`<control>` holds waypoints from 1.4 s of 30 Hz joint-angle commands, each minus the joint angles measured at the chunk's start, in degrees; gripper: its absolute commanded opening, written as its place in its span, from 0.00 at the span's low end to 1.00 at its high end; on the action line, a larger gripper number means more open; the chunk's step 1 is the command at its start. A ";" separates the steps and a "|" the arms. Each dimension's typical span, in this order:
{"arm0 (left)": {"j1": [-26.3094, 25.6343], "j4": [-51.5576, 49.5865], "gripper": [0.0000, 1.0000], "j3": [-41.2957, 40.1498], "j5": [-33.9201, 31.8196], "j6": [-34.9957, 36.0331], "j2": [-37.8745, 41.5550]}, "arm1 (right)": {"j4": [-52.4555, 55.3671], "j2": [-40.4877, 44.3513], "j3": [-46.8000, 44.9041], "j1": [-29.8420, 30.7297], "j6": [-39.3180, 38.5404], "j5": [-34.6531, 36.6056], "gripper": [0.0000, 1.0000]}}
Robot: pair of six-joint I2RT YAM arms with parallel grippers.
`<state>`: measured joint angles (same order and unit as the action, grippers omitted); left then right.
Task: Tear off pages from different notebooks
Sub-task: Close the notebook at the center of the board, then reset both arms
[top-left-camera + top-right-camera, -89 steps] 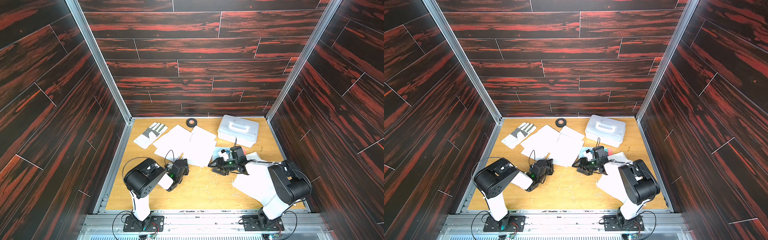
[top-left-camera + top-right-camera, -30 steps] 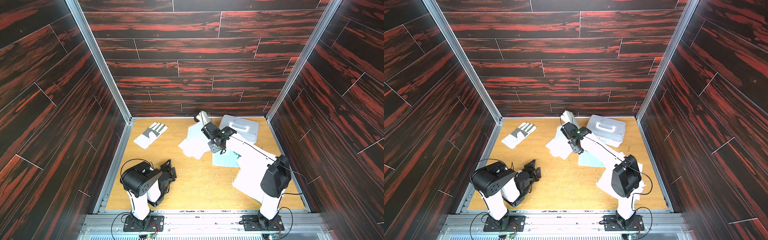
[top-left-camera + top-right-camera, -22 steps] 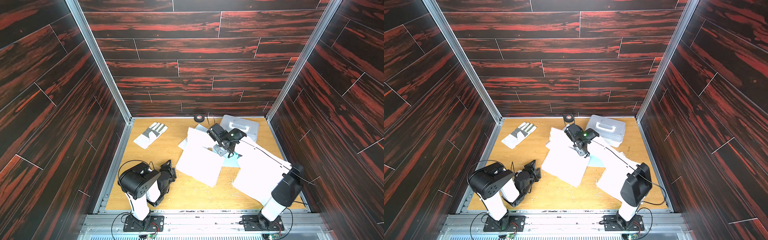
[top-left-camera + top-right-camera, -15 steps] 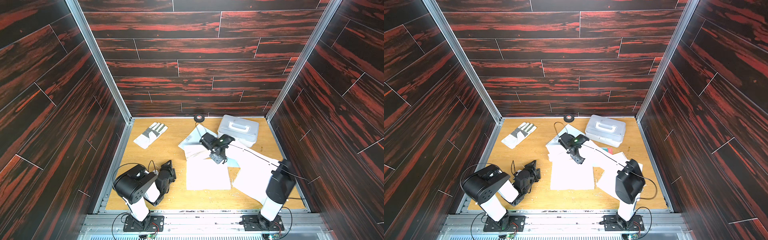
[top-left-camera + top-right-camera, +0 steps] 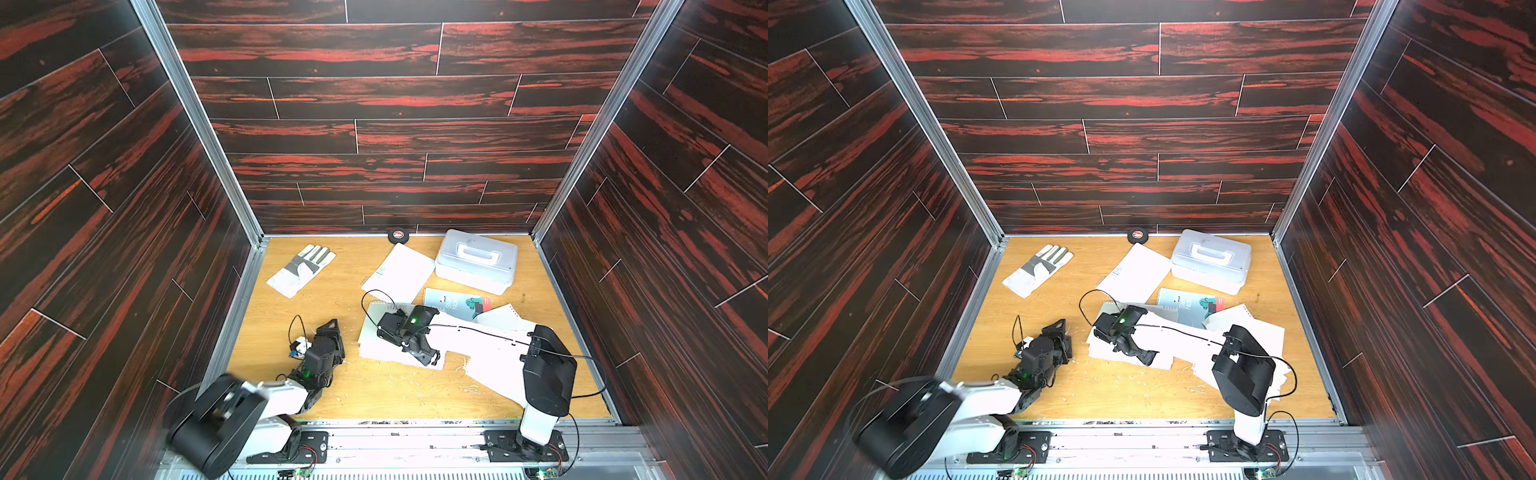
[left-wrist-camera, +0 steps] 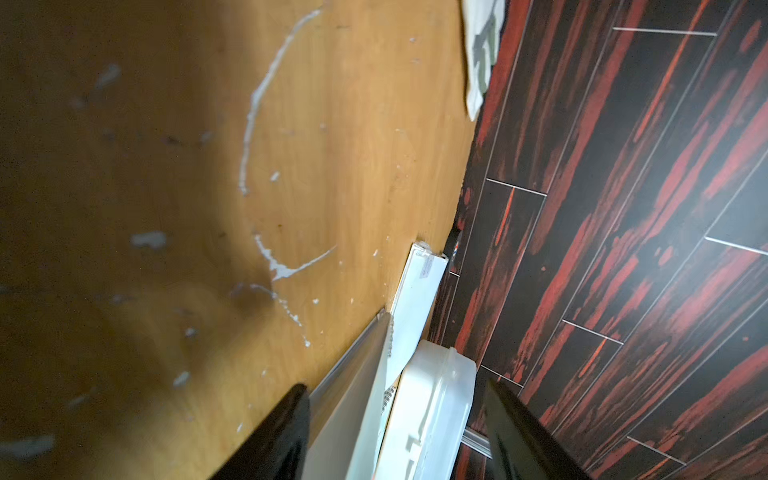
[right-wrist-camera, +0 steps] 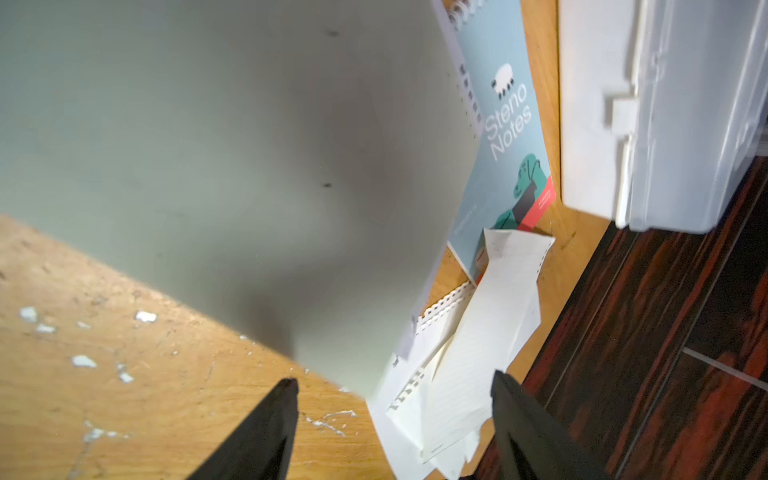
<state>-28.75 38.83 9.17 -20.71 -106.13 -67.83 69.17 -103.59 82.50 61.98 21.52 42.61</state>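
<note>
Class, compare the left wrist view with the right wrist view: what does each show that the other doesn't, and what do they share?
Only the left wrist view: the white-and-grey work glove. Only the right wrist view: the Steno Notes notebook and loose torn pages. Both: the plastic box and the wooden table strewn with paper scraps.

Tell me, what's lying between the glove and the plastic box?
A white notebook lies flat between the glove and the plastic box; both top views show it.
</note>
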 commanded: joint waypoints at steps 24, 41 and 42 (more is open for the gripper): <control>15.31 -33.58 1.00 29.86 -32.37 91.32 -8.27 | -56.38 12.39 -28.52 -41.41 12.84 33.55 0.92; 29.02 19.70 1.00 9.50 -1.92 98.04 -20.64 | 7.30 -16.60 -18.33 -37.02 104.81 60.75 0.98; 29.02 20.73 1.00 9.82 -1.70 98.20 -21.75 | 7.30 -16.88 -17.93 -36.97 104.60 60.75 0.98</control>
<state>-0.23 49.30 19.20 -30.33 -9.93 -87.88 71.13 -120.86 64.45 25.17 113.69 88.44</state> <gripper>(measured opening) 0.999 0.983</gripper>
